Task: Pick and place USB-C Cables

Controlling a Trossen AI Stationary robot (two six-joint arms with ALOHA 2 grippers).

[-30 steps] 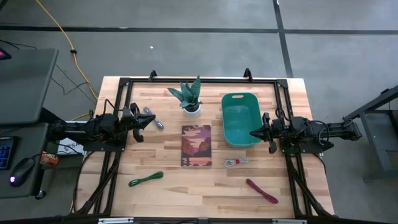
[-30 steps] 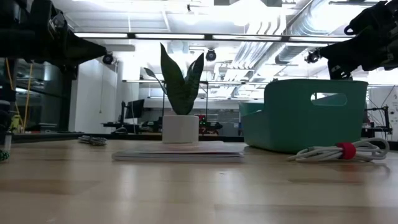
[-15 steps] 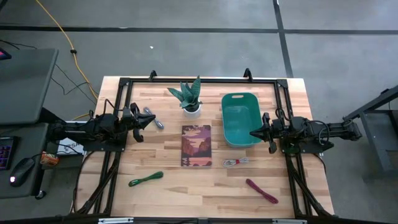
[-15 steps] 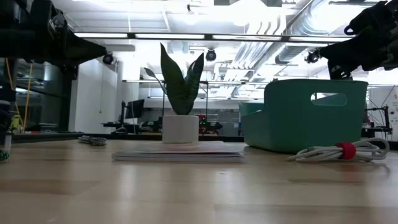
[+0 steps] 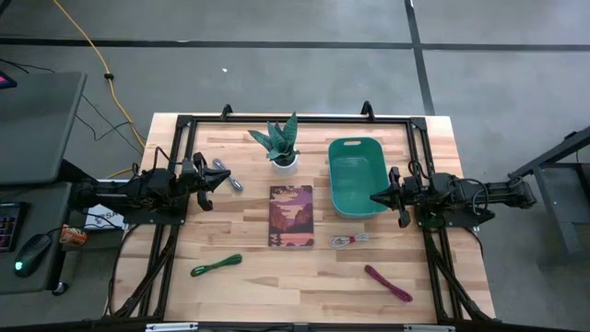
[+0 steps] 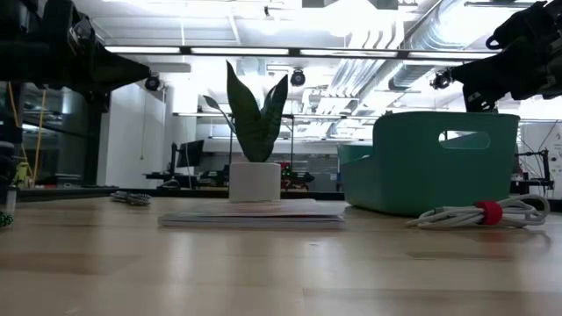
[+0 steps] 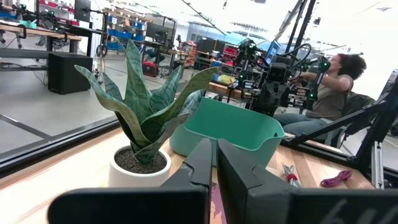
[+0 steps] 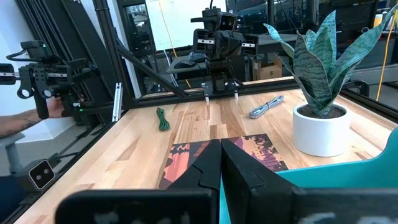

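Several bundled cables lie flat on the table: a grey one (image 5: 225, 177) near my left gripper, a green one (image 5: 216, 266) near the front left, a white one with a red tie (image 5: 349, 241) below the bin, and a magenta one (image 5: 388, 283) at the front right. The teal bin (image 5: 358, 176) stands right of centre. My left gripper (image 5: 215, 181) hovers at the table's left side, shut and empty. My right gripper (image 5: 376, 196) hovers over the bin's right edge, shut and empty.
A potted snake plant (image 5: 283, 146) stands at the far middle, and a picture book (image 5: 291, 215) lies flat at the centre. A black frame (image 5: 295, 120) runs around the table. A person (image 7: 323, 81) sits beyond the right side. Bare wood lies along the front.
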